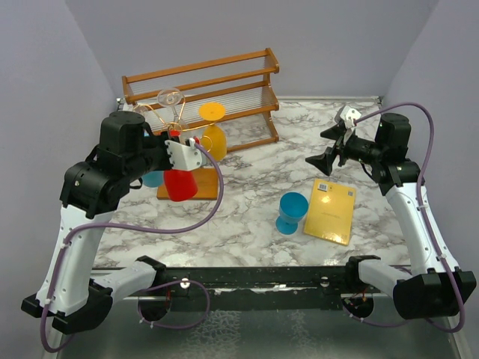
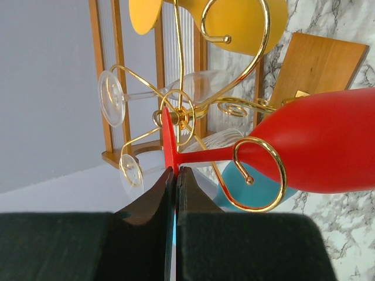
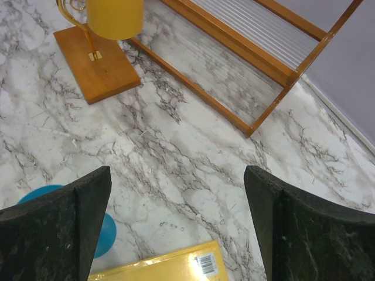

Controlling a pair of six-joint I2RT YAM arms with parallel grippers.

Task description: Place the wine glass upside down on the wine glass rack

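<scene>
Red wine glass (image 2: 328, 140), light and slick I'd guess. Left gripper (image 2: 176, 175) jaws pinch its thin foot edge, stem at the wine glass rack (image 2: 316, 64) curl. Right gripper (image 3: 176, 222) jaws gape, empty.

Red wine glass (image 1: 180, 184), upside down, at gold wire rack (image 1: 207, 178)

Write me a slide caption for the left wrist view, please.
Shut left gripper holds the red wine glass by its foot at the gold wire rack.
</scene>
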